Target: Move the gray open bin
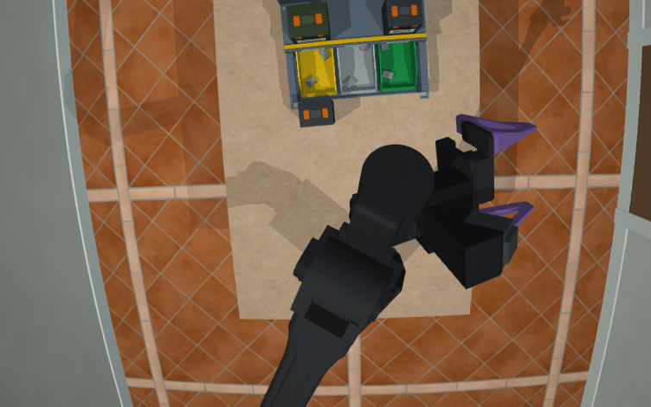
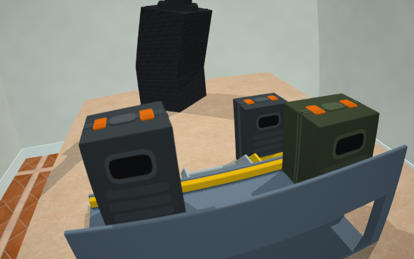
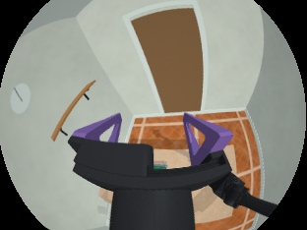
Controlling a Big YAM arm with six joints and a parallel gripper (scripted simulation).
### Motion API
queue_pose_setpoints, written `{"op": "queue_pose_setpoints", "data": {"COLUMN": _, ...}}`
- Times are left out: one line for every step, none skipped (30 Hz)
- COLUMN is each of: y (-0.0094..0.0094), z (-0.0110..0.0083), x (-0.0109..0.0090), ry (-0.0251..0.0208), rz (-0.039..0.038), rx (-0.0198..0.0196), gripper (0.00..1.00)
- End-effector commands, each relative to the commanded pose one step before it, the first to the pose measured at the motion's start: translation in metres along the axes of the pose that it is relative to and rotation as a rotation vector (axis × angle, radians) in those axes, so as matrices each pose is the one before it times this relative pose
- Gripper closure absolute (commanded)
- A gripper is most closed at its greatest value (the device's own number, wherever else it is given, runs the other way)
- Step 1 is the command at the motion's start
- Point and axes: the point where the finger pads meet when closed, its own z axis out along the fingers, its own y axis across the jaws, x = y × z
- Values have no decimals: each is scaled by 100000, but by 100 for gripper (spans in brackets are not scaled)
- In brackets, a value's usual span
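Observation:
The gray open bin [image 1: 359, 65] sits on the blue-gray shelf [image 1: 291, 75] [image 2: 234, 231], between a yellow bin [image 1: 316, 67] and a green bin [image 1: 404, 58]. Small gray parts lie inside it. Only a bit of its rim [image 2: 202, 171] shows in the exterior view, behind the yellow rail. My gripper [image 1: 532, 167] [image 3: 152, 116] is open and empty, high up to the right of the shelf and nearer the arm's base side. Its purple fingers point to the right, away from the bins. The table [image 1: 257, 282] [image 2: 250, 84] lies below the arm.
A dark case [image 1: 317, 113] [image 2: 260, 128] stands on the table in front of the yellow bin. A green case [image 1: 307, 20] [image 2: 330, 115] and another dark case [image 1: 402, 15] [image 2: 131, 160] stand on the shelf behind the yellow rail [image 1: 356, 41] [image 2: 231, 177].

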Motion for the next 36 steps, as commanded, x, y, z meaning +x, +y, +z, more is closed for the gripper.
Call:
{"op": "queue_pose_setpoints", "data": {"y": -67, "z": 320, "x": 4525, "ry": 9471, "rz": 3952, "rx": 2831, "gripper": 0}}
{"op": "queue_pose_setpoints", "data": {"y": -171, "z": 169, "x": 1354, "ry": 2701, "rz": -306, "rx": 788, "gripper": 0}}
{"op": "queue_pose_setpoints", "data": {"y": -201, "z": 175, "x": 1355, "ry": 2675, "rz": -331, "rx": 881, "gripper": 0}}
{"op": "queue_pose_setpoints", "data": {"y": -184, "z": 246, "x": 1434, "ry": 2855, "rz": -350, "rx": 875, "gripper": 0}}
{"op": "queue_pose_setpoints", "data": {"y": -158, "z": 338, "x": 1537, "ry": 3109, "rz": -359, "rx": 856, "gripper": 0}}
{"op": "queue_pose_setpoints", "data": {"y": 0, "z": 0, "x": 0, "ry": 0, "rz": 0, "rx": 0, "gripper": 0}}
{"op": "queue_pose_setpoints", "data": {"y": 0, "z": 0, "x": 0, "ry": 0, "rz": 0, "rx": 0, "gripper": 0}}
{"op": "queue_pose_setpoints", "data": {"y": -198, "z": 348, "x": 1533, "ry": 3080, "rz": -371, "rx": 982, "gripper": 0}}
{"op": "queue_pose_setpoints", "data": {"y": -190, "z": 436, "x": 1633, "ry": 3309, "rz": -406, "rx": 1022, "gripper": 0}}
{"op": "queue_pose_setpoints", "data": {"y": -162, "z": 577, "x": 1799, "ry": 3714, "rz": -450, "rx": 1035, "gripper": 0}}
{"op": "queue_pose_setpoints", "data": {"y": -219, "z": 593, "x": 1787, "ry": 3674, "rz": -441, "rx": 1208, "gripper": 0}}
{"op": "queue_pose_setpoints", "data": {"y": -45, "z": 764, "x": 1749, "ry": 3721, "rz": -482, "rx": 863, "gripper": 0}}
{"op": "queue_pose_setpoints", "data": {"y": -54, "z": 813, "x": 1732, "ry": 3722, "rz": -472, "rx": 906, "gripper": 0}}
{"op": "queue_pose_setpoints", "data": {"y": 495, "z": 839, "x": 1544, "ry": 3075, "rz": 1022, "rx": -1282, "gripper": 0}}
{"op": "queue_pose_setpoints", "data": {"y": -218, "z": 863, "x": 1679, "ry": 3718, "rz": -433, "rx": 1247, "gripper": 0}}
{"op": "queue_pose_setpoints", "data": {"y": -272, "z": 879, "x": 1654, "ry": 3681, "rz": -397, "rx": 1390, "gripper": 0}}
{"op": "queue_pose_setpoints", "data": {"y": -55, "z": 832, "x": 1270, "ry": 2948, "rz": -380, "rx": 841, "gripper": 0}}
{"op": "queue_pose_setpoints", "data": {"y": 9, "z": 819, "x": 1128, "ry": 2691, "rz": -368, "rx": 660, "gripper": 0}}
{"op": "queue_pose_setpoints", "data": {"y": -20, "z": 828, "x": 1114, "ry": 2681, "rz": -348, "rx": 713, "gripper": 0}}
{"op": "queue_pose_setpoints", "data": {"y": -38, "z": 831, "x": 1081, "ry": 2637, "rz": -329, "rx": 747, "gripper": 0}}
{"op": "queue_pose_setpoints", "data": {"y": -8, "z": 809, "x": 976, "ry": 2461, "rz": -319, "rx": 701, "gripper": 0}}
{"op": "queue_pose_setpoints", "data": {"y": -32, "z": 815, "x": 960, "ry": 2447, "rz": -299, "rx": 738, "gripper": 0}}
{"op": "queue_pose_setpoints", "data": {"y": 0, "z": 0, "x": 0, "ry": 0, "rz": 0, "rx": 0, "gripper": 0}}
{"op": "queue_pose_setpoints", "data": {"y": 0, "z": 0, "x": 0, "ry": 0, "rz": 0, "rx": 0, "gripper": 0}}
{"op": "queue_pose_setpoints", "data": {"y": 2503, "z": -726, "x": -398, "ry": 1291, "rz": 2318, "rx": -4378, "gripper": 0}}
{"op": "queue_pose_setpoints", "data": {"y": -679, "z": 1152, "x": 1468, "ry": 2869, "rz": -1377, "rx": 1891, "gripper": 0}}
{"op": "queue_pose_setpoints", "data": {"y": -1667, "z": 1710, "x": 1329, "ry": 2617, "rz": -1306, "rx": 3922, "gripper": 0}}
{"op": "queue_pose_setpoints", "data": {"y": -399, "z": 1001, "x": 882, "ry": 2217, "rz": -490, "rx": 1426, "gripper": 0}}
{"op": "queue_pose_setpoints", "data": {"y": -14, "z": 777, "x": 739, "ry": 2084, "rz": -242, "rx": 653, "gripper": 0}}
{"op": "queue_pose_setpoints", "data": {"y": -30, "z": 777, "x": 722, "ry": 2066, "rz": -225, "rx": 671, "gripper": 0}}
{"op": "queue_pose_setpoints", "data": {"y": 30, "z": 736, "x": 630, "ry": 1884, "rz": -237, "rx": 567, "gripper": 0}}
{"op": "queue_pose_setpoints", "data": {"y": 39, "z": 723, "x": 593, "ry": 1818, "rz": -232, "rx": 542, "gripper": 0}}
{"op": "queue_pose_setpoints", "data": {"y": 26, "z": 723, "x": 578, "ry": 1799, "rz": -218, "rx": 550, "gripper": 0}}
{"op": "queue_pose_setpoints", "data": {"y": 709, "z": 366, "x": 411, "ry": 1617, "rz": 41, "rx": -780, "gripper": 0}}
{"op": "queue_pose_setpoints", "data": {"y": 144, "z": 655, "x": 522, "ry": 1729, "rz": -144, "rx": 284, "gripper": 0}}
{"op": "queue_pose_setpoints", "data": {"y": 72, "z": 679, "x": 495, "ry": 1656, "rz": -182, "rx": 431, "gripper": 0}}
